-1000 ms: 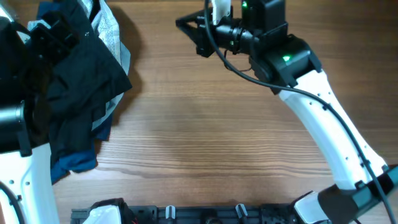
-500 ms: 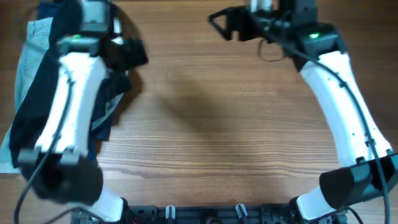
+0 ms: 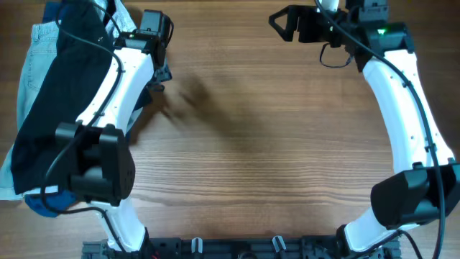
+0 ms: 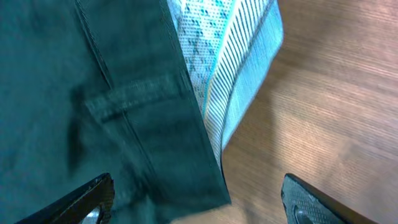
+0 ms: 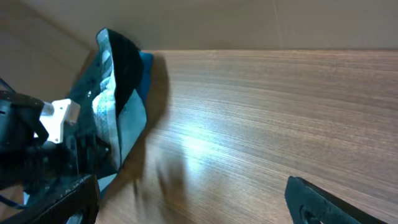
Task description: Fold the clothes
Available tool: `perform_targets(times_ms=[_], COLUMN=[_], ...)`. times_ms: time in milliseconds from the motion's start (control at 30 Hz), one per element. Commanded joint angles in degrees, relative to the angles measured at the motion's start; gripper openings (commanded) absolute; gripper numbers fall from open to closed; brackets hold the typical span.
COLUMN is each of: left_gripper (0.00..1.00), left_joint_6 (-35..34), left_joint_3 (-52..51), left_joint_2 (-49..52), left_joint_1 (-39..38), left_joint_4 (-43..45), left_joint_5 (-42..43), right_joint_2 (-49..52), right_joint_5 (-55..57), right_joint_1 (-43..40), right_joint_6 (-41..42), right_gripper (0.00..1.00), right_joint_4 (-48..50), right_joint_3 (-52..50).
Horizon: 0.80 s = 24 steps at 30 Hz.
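The clothes lie heaped at the table's left: black shorts (image 3: 50,122) on top, light-blue denim (image 3: 30,68) under them, and a dark-blue piece (image 3: 44,205) at the near corner. My left gripper (image 3: 157,68) hovers open over the heap's right edge. In the left wrist view the open gripper (image 4: 199,202) has the black fabric (image 4: 93,93) and its pale striped lining (image 4: 230,68) below it, with nothing held. My right gripper (image 3: 284,21) stands open and empty at the far middle of the table. In the right wrist view that gripper (image 5: 189,202) faces bare wood, with the clothes (image 5: 118,81) off to its left.
The wooden table (image 3: 273,144) stretches between the two arms. The left arm (image 3: 108,93) reaches across the heap's right side. A black rail (image 3: 237,248) runs along the near edge. The right arm (image 3: 410,108) stands along the right side.
The right gripper has moved right along the far edge and stands open. The left arm has come down over the heap's right edge. The black garment still lies where it was.
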Motion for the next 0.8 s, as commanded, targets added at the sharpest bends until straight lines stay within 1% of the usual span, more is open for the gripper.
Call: perform_targets(times_ms=[0, 67, 100, 167, 200, 233, 267, 300, 333, 400, 433, 633, 667, 700, 733, 767], left_gripper=[0.89, 0.93, 0.94, 0.93, 0.90, 0.82, 0.68, 0.42, 0.29, 0.09, 0.04, 0.04, 0.12, 0.28, 0.41, 0.52], left_joint_6=[-1.1, -1.1, -0.3, 0.2, 0.2, 0.2, 0.2, 0.2, 0.2, 0.2, 0.1, 0.2, 0.2, 0.2, 0.2, 0.2], left_joint_3=[0.2, 0.2, 0.2, 0.2, 0.2, 0.2, 0.2, 0.2, 0.2, 0.2, 0.2, 0.2, 0.2, 0.2, 0.2, 0.2], left_joint_2=[4.0, 6.3, 8.0, 10.5, 10.9, 10.9, 10.9, 10.4, 10.2, 9.2, 8.4, 2.8, 2.4, 2.4, 2.6, 3.0], left_joint_1=[-0.2, -0.2, -0.2, -0.2, -0.2, -0.2, -0.2, -0.2, -0.2, -0.2, -0.2, -0.2, -0.2, -0.2, -0.2, -0.2], left_joint_4=[1.0, 1.0, 1.0, 1.0, 0.9, 1.0, 1.0, 1.0, 1.0, 0.6, 0.3, -0.1, 0.2, 0.5, 0.6, 0.8], left_joint_5=[-7.8, -9.6, -9.6, -9.6, -9.6, -9.6, -9.6, -9.6, -9.6, -9.6, -9.6, -9.6, -9.5, -8.7, -7.7, -6.0], right_joint_2=[1.3, 1.4, 1.4, 1.4, 1.4, 1.4, 1.4, 1.4, 1.4, 1.4, 1.4, 1.4, 1.4, 1.4, 1.4, 1.4], right_joint_5=[-1.1, -1.1, -1.1, -1.1, -1.0, -1.0, -1.0, -1.0, -1.0, -1.0, -1.1, -1.1, -1.1, -1.1, -1.1, -1.1], right_joint_1=[-0.1, -0.1, -0.1, -0.1, -0.1, -0.1, -0.1, -0.1, -0.1, -0.1, -0.1, -0.1, -0.1, -0.1, -0.1, -0.1], right_joint_6=[-1.2, -1.2, -1.2, -1.2, -1.2, -1.2, -1.2, -1.2, -1.2, -1.1, -1.0, -1.0, -1.0, -1.0, -1.0, -1.0], right_gripper=[0.96, 0.96, 0.96, 0.96, 0.96, 0.96, 0.96, 0.96, 0.96, 0.95, 0.95, 0.96, 0.95, 0.95, 0.95, 0.95], right_joint_4=[0.3, 0.4, 0.7, 1.4, 1.6, 1.7, 1.9, 2.0, 2.1, 2.0, 1.9, 1.6, 1.6, 1.6, 1.6, 1.6], right_joint_3=[-0.5, -0.5, -0.5, -0.5, -0.5, -0.5, -0.5, -0.5, -0.5, -0.5, -0.5, -0.5, -0.5, -0.5, -0.5, -0.5])
